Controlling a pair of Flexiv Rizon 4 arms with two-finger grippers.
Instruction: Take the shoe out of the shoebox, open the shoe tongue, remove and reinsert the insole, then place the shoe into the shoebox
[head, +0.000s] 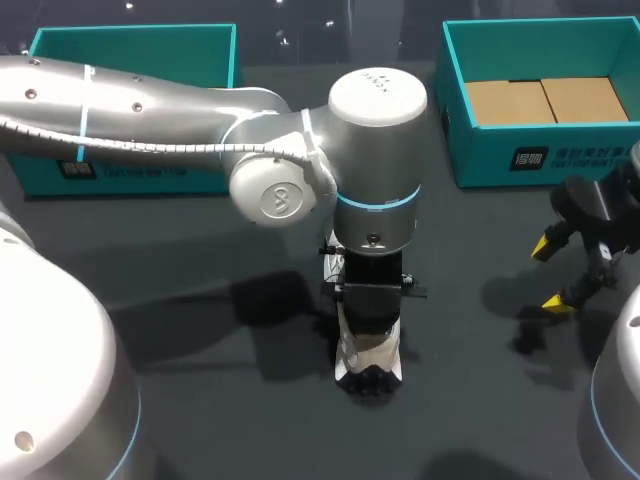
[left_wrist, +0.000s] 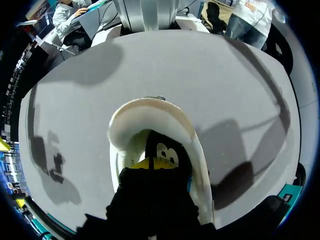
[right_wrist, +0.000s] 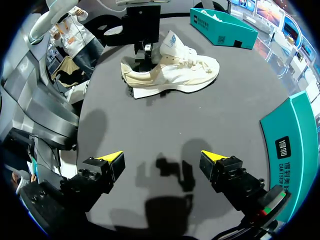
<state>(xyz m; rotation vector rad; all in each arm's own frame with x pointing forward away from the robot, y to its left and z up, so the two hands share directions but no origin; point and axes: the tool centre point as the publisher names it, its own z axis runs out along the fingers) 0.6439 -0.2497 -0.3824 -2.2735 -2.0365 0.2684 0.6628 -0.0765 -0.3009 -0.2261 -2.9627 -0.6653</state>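
Light falls from above. In the head view the dark counter (head: 200, 400) reads dim, while the white casing of the left arm (head: 378, 100) carries bright highlights. Soft shadows lie under that arm and beside the right tool (head: 548, 274). In the left wrist view the counter looks pale, crossed by broad dark shadows. There the heel rim of the shoe (left_wrist: 150, 107) glares almost white, and the left tool (left_wrist: 152, 163) is nearly a black silhouette. In the right wrist view overlapping shadows of the right tool fall between its spread fingers, and the shoe is evenly lit.
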